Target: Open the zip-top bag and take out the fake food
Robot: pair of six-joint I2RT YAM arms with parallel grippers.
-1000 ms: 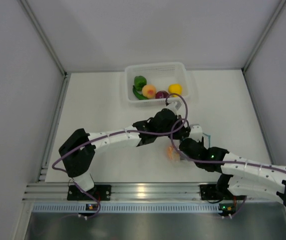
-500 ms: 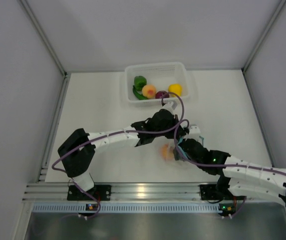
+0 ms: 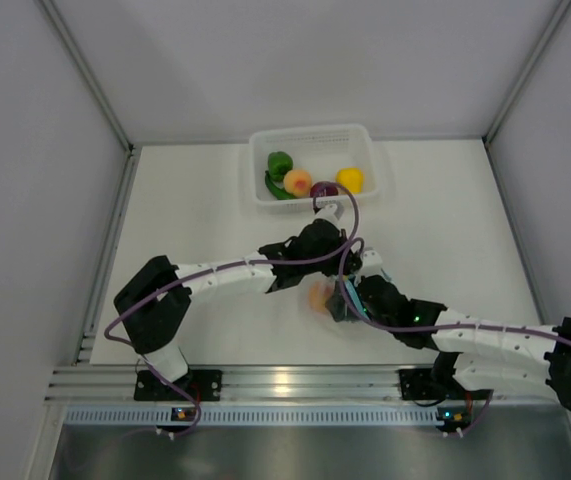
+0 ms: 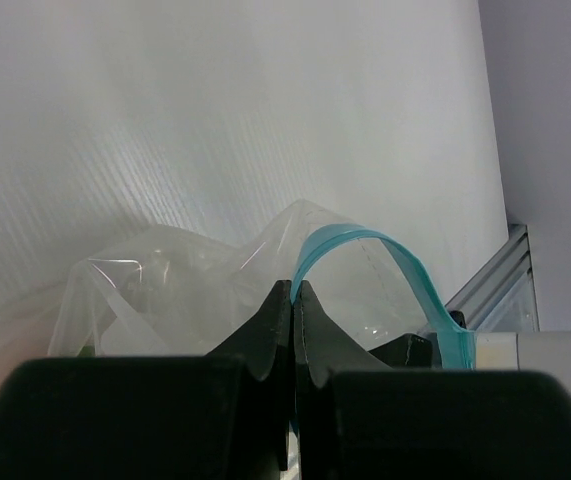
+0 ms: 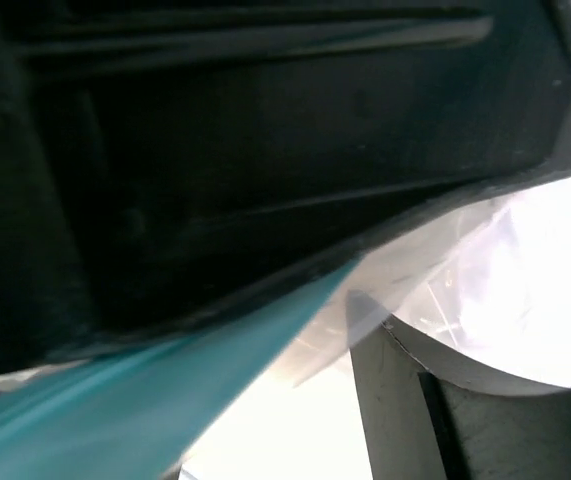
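White tabletop, grey walls. Near the table's middle lies the clear zip-top bag, with one peach-orange fruit showing through the film. At the bag's 12 o'clock, the left gripper is pinched tight on the blue zip strip. The right gripper, at 3 o'clock, crowds the strip, and its jaws are open. A thin pinch could slip and drop the bag. The bag's mouth is hidden. Further off at 12 o'clock, a white mesh basket holds other fake food.
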